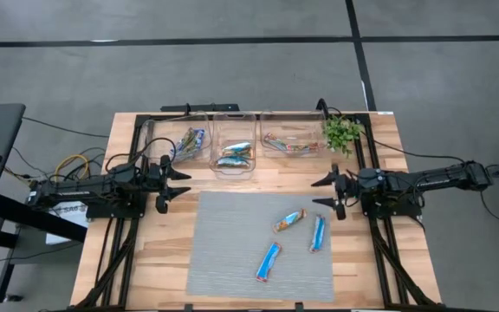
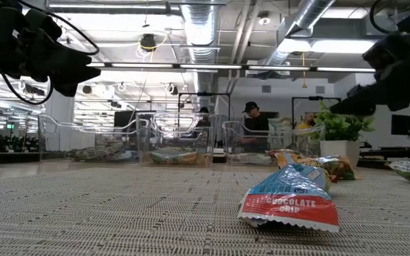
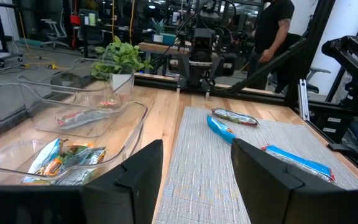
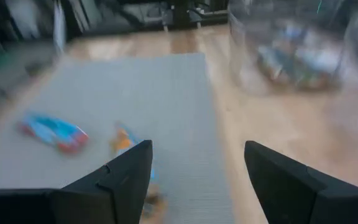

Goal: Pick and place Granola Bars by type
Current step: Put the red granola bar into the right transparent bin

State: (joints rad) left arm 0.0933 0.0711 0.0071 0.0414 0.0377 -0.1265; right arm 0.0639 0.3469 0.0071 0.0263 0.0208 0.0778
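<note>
Three granola bars lie flat on the grey mat: an orange-red one (image 1: 289, 221), a blue one (image 1: 318, 233) and another blue one (image 1: 268, 261) nearest the near edge. More bars lie in the three clear bins. My left gripper (image 1: 178, 184) hovers open over the bare wood left of the mat's far corner. My right gripper (image 1: 321, 192) hovers open at the mat's right far corner, a little beyond the orange-red bar. In the left wrist view the open fingers (image 3: 197, 168) frame the mat and its bars (image 3: 219, 129). The right wrist view (image 4: 197, 165) is blurred.
Three clear bins stand in a row at the far edge: the left (image 1: 189, 143) with silver-blue bars, the middle (image 1: 235, 156) with blue, the right (image 1: 288, 143) with orange-red. A potted plant (image 1: 343, 132) stands to their right. People stand in the room behind.
</note>
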